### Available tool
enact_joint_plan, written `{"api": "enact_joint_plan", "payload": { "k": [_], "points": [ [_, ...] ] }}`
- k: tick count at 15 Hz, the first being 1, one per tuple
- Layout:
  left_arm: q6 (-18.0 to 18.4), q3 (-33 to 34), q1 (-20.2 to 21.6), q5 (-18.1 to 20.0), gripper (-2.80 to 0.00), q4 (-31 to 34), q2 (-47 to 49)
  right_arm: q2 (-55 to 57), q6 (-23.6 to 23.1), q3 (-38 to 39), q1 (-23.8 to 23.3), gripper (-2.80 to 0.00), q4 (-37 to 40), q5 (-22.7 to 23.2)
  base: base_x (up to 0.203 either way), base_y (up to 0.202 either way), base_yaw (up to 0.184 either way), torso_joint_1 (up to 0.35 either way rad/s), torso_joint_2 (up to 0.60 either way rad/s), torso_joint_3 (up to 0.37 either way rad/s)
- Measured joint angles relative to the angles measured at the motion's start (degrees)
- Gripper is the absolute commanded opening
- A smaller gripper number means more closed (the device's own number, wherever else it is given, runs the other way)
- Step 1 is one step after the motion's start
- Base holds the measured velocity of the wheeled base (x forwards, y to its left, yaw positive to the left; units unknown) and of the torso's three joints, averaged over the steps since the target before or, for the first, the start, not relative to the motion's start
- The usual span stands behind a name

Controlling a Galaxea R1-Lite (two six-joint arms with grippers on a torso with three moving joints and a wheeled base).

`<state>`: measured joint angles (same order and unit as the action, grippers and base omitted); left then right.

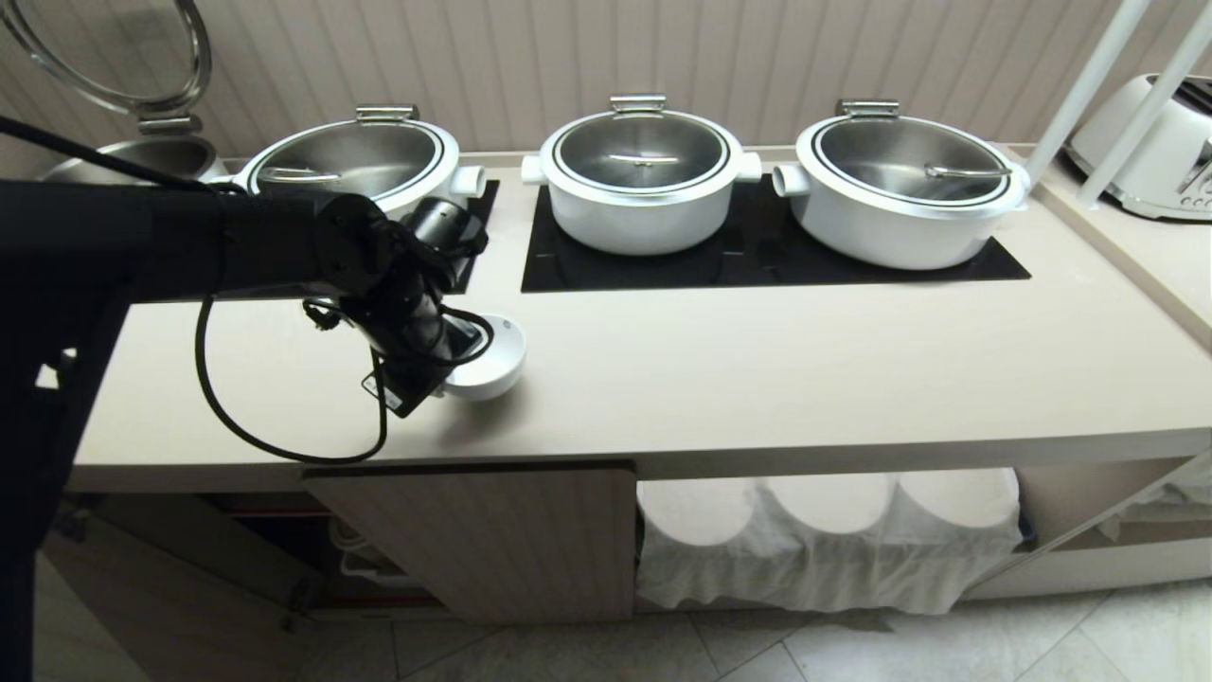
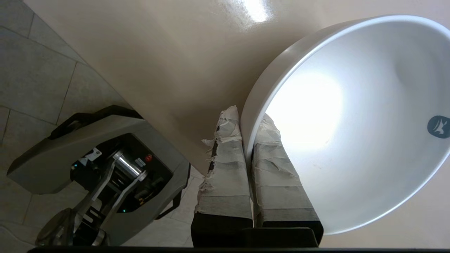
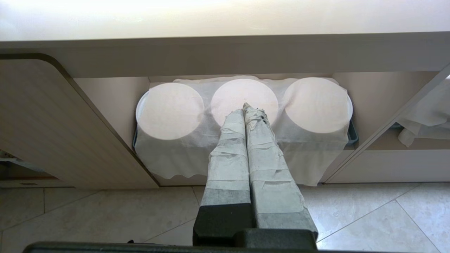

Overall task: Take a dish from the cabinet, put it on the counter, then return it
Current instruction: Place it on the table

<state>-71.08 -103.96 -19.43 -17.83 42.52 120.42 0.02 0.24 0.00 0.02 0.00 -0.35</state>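
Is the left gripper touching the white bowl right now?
Touching. In the left wrist view the left gripper is shut on the rim of the bowl, one finger inside the wall and one outside, with no gap.

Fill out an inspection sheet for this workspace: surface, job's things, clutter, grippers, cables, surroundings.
Surface: beige counter with black inset panels.
Job's things: white bowl tilted over the counter near its front edge; cabinet below, one door open.
Clutter: three lidded white pots at the back; a fourth with its glass lid raised at far left.
Grippers: left gripper shut on the bowl's rim; right gripper shut, empty, low before the cloth-draped opening.
Cables: black cable loops under the left arm.
Surroundings: tiled floor, fluted wall, toaster at right.
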Motion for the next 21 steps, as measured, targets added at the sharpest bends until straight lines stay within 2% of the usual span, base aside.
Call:
{"api": "enact_joint_plan", "payload": {
  "k": [11, 12, 21],
  "points": [
    [0.0, 0.0, 0.0, 0.2, -2.8, -0.1, 1.1, 0.0, 0.0, 0.0, 0.0, -2.8, 0.0, 0.0, 0.0, 0.0, 0.0, 0.0, 0.0, 0.0],
    [0.0, 0.0, -0.1, 0.2, 0.0, 0.0, 1.1, 0.0, 0.0, 0.0, 0.0, -2.8, 0.0, 0.0, 0.0, 0.0, 0.0, 0.0, 0.0, 0.0],
    [0.1, 0.2, -0.1, 0.2, 0.0, 0.6, 1.1, 0.0, 0.0, 0.0, 0.0, -2.8, 0.0, 0.0, 0.0, 0.0, 0.0, 0.0, 0.0, 0.0]
  ]
}}
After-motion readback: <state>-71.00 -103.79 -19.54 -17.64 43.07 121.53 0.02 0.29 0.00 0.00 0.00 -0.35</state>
